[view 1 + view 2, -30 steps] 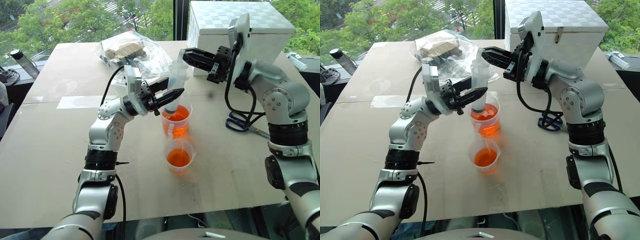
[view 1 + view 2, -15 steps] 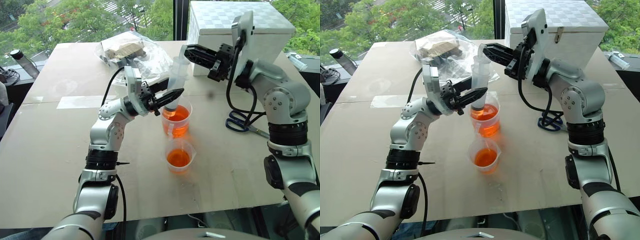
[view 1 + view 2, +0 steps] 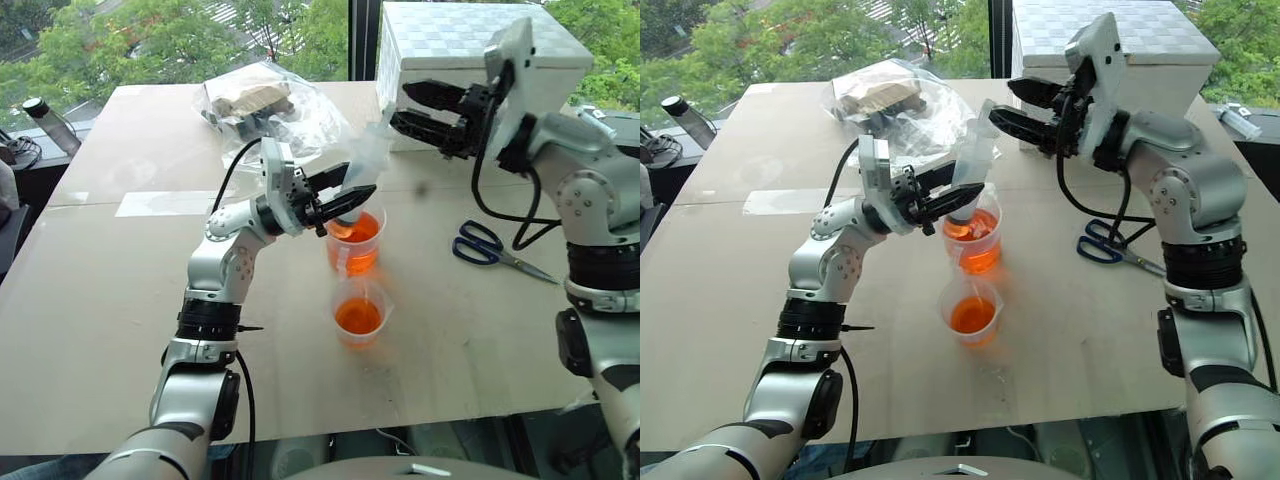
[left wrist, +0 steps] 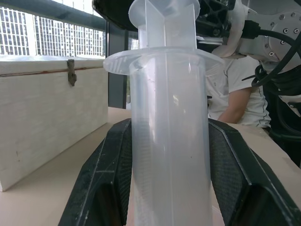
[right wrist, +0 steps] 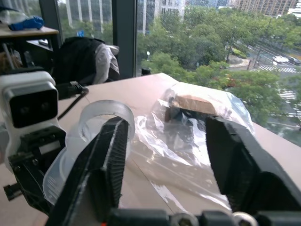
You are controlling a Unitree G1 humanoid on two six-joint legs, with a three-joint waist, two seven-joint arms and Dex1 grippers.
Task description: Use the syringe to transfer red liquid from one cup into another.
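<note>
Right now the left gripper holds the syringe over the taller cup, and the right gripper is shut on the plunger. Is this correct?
Not quite. The left gripper does hold the syringe over the taller cup, but the right gripper is open and off the plunger; the right wrist view shows its fingers spread apart.

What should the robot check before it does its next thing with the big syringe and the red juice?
1. Left gripper clamped on the syringe: ok.
2. Right gripper open, off the plunger: ok.
3. Syringe tip inside the tall cup: ok.
4. Syringe upright: not ok, it leans.
5. Juice drawn up into the syringe: cannot tell.
6. Short cup standing upright close by: ok.
</note>
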